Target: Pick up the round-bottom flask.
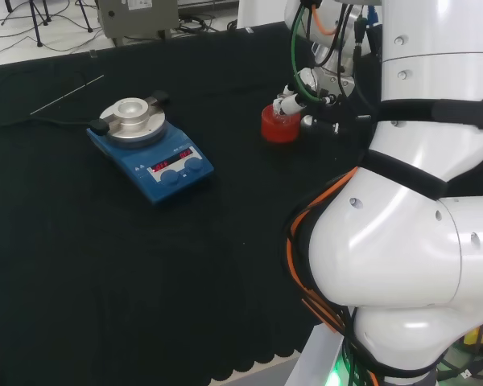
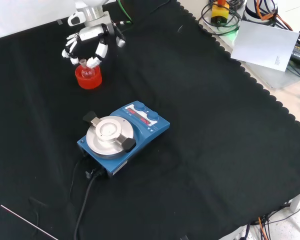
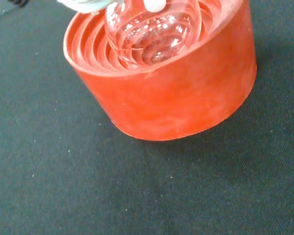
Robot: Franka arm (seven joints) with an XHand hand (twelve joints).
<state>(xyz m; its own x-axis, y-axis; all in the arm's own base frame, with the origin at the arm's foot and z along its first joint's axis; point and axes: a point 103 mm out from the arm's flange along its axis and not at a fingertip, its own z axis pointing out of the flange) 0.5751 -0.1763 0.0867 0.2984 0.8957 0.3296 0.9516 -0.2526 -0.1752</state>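
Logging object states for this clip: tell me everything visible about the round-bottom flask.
The round-bottom flask is small, clear glass, and looks empty. Its bulb sits in the ribbed hollow of the red stand on the black cloth; in the front view it stands upright, neck up, behind the blue stirrer plate. The hand is over it, fingertips at the neck; whether they grip it cannot be told.

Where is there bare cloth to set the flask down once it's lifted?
Front view: the wide black cloth right of the blue stirrer plate is bare up to the scalloped edge. So is the strip between the red ribbed stand and the stirrer. It is crowded at the stand, where the robot hand surrounds the flask.
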